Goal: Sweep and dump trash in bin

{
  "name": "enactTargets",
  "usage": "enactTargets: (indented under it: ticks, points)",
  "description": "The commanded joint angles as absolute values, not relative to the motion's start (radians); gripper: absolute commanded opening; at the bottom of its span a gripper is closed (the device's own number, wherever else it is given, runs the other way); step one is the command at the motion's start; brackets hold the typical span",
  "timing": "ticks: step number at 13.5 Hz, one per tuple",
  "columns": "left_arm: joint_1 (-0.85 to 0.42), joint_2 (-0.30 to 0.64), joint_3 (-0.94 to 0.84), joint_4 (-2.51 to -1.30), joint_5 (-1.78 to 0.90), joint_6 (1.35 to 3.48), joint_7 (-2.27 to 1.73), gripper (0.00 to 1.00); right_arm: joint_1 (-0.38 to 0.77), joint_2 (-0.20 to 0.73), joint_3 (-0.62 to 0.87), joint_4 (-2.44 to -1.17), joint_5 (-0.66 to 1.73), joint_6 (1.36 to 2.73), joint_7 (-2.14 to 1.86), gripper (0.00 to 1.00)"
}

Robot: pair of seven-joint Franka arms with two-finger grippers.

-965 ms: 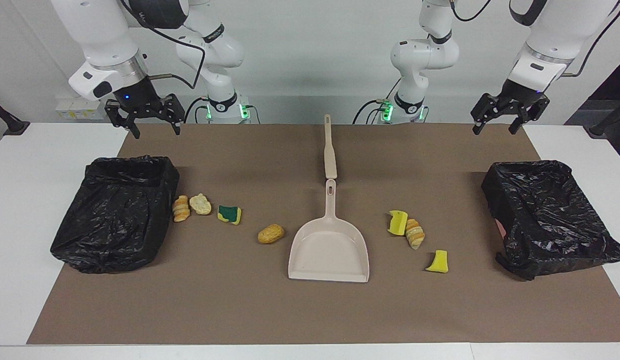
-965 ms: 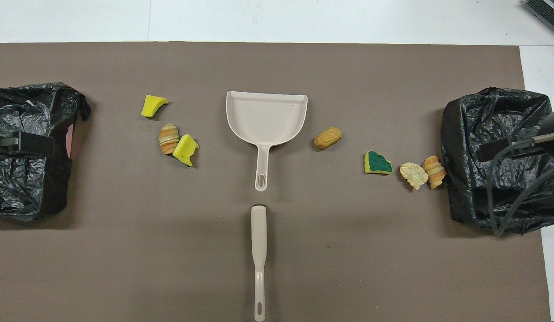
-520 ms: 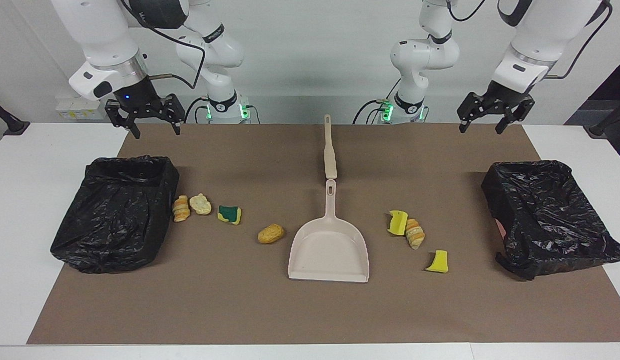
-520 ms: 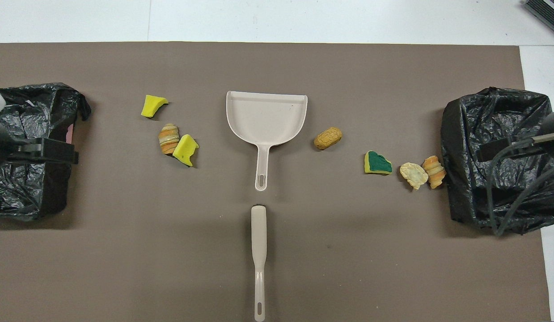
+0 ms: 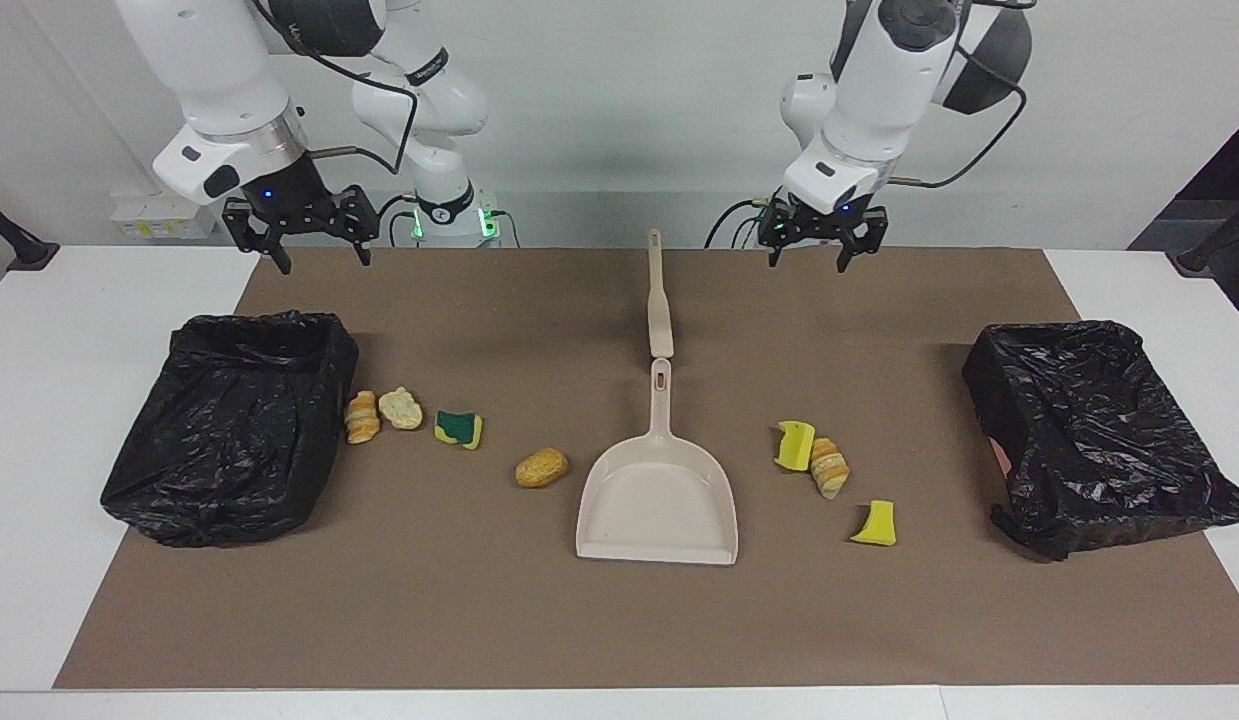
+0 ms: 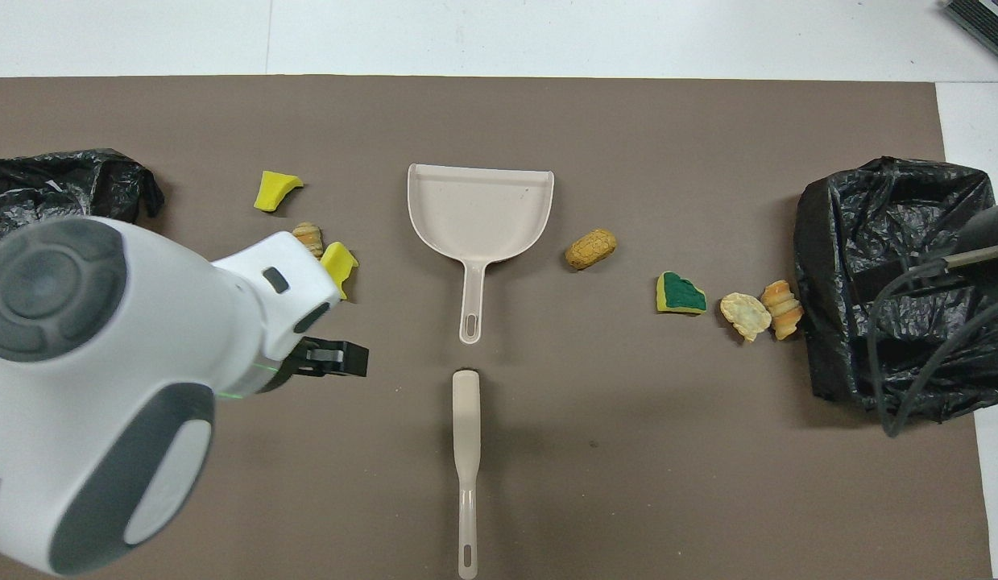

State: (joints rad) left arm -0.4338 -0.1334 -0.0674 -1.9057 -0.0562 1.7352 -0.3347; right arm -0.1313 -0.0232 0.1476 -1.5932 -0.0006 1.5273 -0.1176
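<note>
Mixed-colour trash (image 5: 795,445): seven scraps strewn on the tabletop (image 5: 619,620), flanking the dustpan (image 5: 659,500).
Left gripper (image 5: 813,245): fingers spread, empty, raised, clear of every scrap.
Right gripper (image 5: 314,232): fingers spread, empty, raised, clear of every scrap.

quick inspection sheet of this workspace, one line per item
surface: white table under a brown mat.
job's things: dustpan mid-mat, brush in line with its handle, nearer the robots; four trash scraps toward the right arm's end, three toward the left arm's end; a black-lined bin at one end, another at the other.
clutter: nothing seen.
grippers: left pincer open, raised over the mat beside the brush; right pincer open, raised over its bin's end of the mat.
cables: black leads run from the arm bases; one loops on each arm.
surroundings: plain pale wall.
</note>
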Motion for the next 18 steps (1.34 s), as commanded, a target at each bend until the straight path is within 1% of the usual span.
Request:
enactTargets:
  ticks: [1, 2, 4, 5, 6, 7, 9, 13, 17, 18]
  points:
    - [-0.555, -0.245, -0.048, -2.118, -0.063, 1.862, -0.423, 1.00, -0.129, -0.022, 0.152, -1.586, -0.003, 1.513, -0.115, 1.00]
    - [-0.589, -0.244, -0.049, -2.152, -0.063, 1.874, -0.454, 1.00, -0.124, -0.020, 0.153, -1.592, 0.015, 1.520, -0.112, 1.00]
    - [-0.685, -0.238, -0.049, -2.235, -0.063, 1.969, -0.521, 1.00, -0.057, 0.021, 0.152, -1.585, 0.000, 1.519, -0.110, 1.00]
    - [-0.748, -0.217, -0.049, -2.274, -0.063, 2.018, -0.570, 1.00, -0.049, 0.050, 0.153, -1.583, 0.003, 1.526, -0.106, 1.00]
    - [-0.808, -0.181, -0.049, -2.304, -0.063, 2.075, -0.609, 1.00, -0.032, 0.078, 0.153, -1.575, 0.008, 1.548, -0.089, 1.00]
    - [-0.837, -0.170, -0.049, -2.345, -0.063, 2.136, -0.645, 1.00, 0.007, 0.096, 0.153, -1.574, 0.006, 1.581, -0.077, 1.00]
    - [-0.897, -0.141, -0.049, -2.400, -0.063, 2.222, -0.682, 1.00, 0.049, 0.146, 0.153, -1.571, 0.008, 1.640, -0.011, 1.00]
    - [-0.920, -0.132, -0.049, -2.437, -0.064, 2.256, -0.699, 1.00, 0.138, 0.251, 0.153, -1.523, 0.008, 1.727, 0.100, 1.00]
    - [-0.927, -0.130, -0.051, -2.462, -0.064, 2.283, -0.701, 1.00, 0.143, 0.253, 0.153, -1.528, 0.009, 1.746, 0.101, 1.00]
    - [-0.933, -0.130, -0.051, -2.461, -0.064, 2.281, -0.712, 0.93, 0.146, 0.253, 0.153, -1.528, 0.009, 1.747, 0.103, 1.00]
